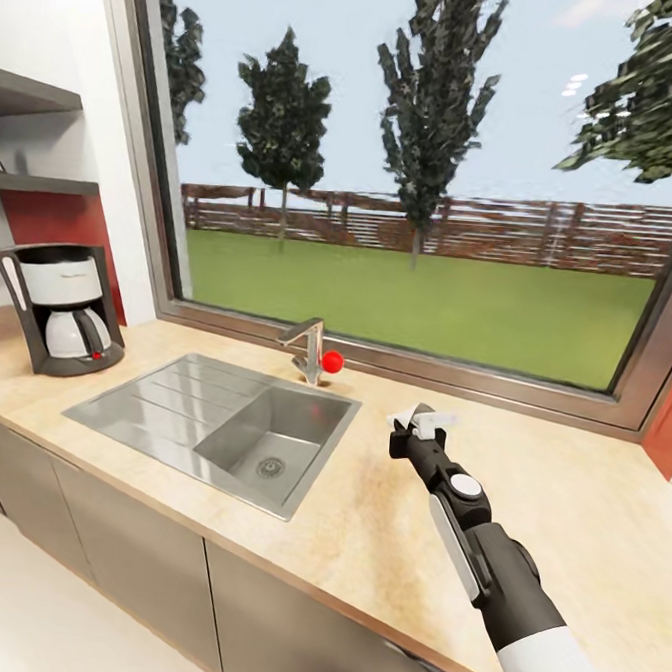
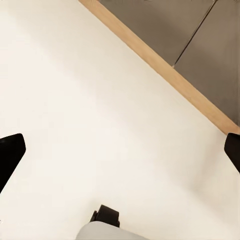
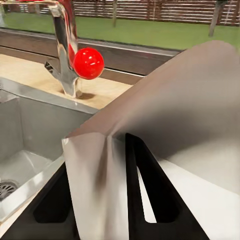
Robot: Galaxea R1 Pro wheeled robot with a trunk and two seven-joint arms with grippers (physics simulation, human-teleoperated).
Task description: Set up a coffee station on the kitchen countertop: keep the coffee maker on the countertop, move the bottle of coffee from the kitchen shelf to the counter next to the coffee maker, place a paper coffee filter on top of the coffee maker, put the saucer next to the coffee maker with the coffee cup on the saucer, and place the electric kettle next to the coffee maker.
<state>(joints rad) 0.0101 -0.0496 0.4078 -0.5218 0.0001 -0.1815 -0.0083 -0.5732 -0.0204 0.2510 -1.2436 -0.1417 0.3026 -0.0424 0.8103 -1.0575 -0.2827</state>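
The coffee maker [image 1: 62, 307], dark grey with a white basket and a white carafe, stands on the kitchen countertop [image 1: 362, 538] at the far left. My right gripper [image 1: 420, 423] hovers over the counter to the right of the sink, shut on the paper coffee filter [image 1: 428, 420]. In the right wrist view the pale folded filter [image 3: 175, 110] wraps over the black fingers [image 3: 137, 190]. The kitchen shelf [image 1: 46, 184] hangs above the coffee maker. My left gripper [image 2: 121, 152] is open, pointing down at the pale floor with nothing between its fingers.
A steel sink [image 1: 130, 412] with a drainboard is set into the counter between the coffee maker and my right arm. Behind it stands a faucet [image 1: 310, 346] with a red knob [image 1: 332, 361]. A large window backs the counter. Grey cabinet fronts [image 1: 140, 553] run below.
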